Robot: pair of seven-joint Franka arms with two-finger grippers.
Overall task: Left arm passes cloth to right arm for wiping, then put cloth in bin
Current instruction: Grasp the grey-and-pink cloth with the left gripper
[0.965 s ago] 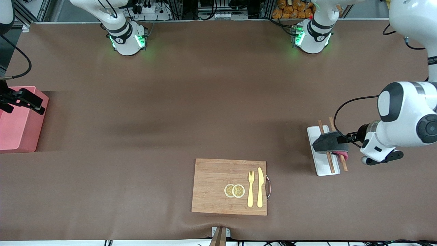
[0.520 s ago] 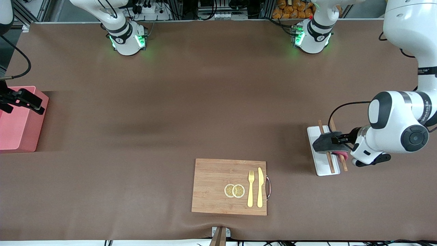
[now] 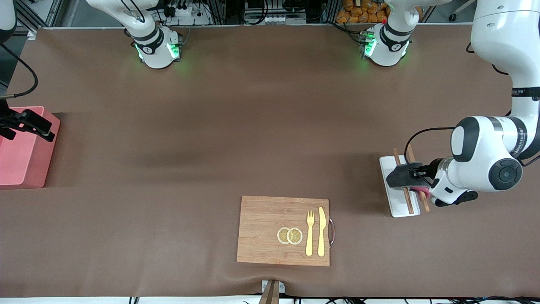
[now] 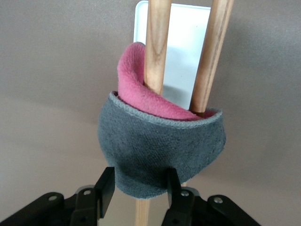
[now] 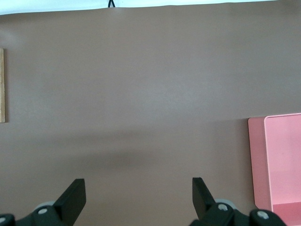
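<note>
The dark grey cloth with its pink-red reverse lies bunched over two wooden chopsticks on the white tray, toward the left arm's end of the table. In the left wrist view the cloth curls over the chopsticks. My left gripper is at the cloth, and its fingers are closing on the cloth's grey fold from both sides. My right gripper waits open and empty over the pink bin. The bin's corner also shows in the right wrist view.
A wooden board with a yellow fork, a knife and two lemon slices lies near the table's front edge. The white tray holds the chopsticks under the cloth.
The left arm's wrist and forearm have shifted in toward the tray. The cloth has stayed in the same place. The right arm has not moved.
</note>
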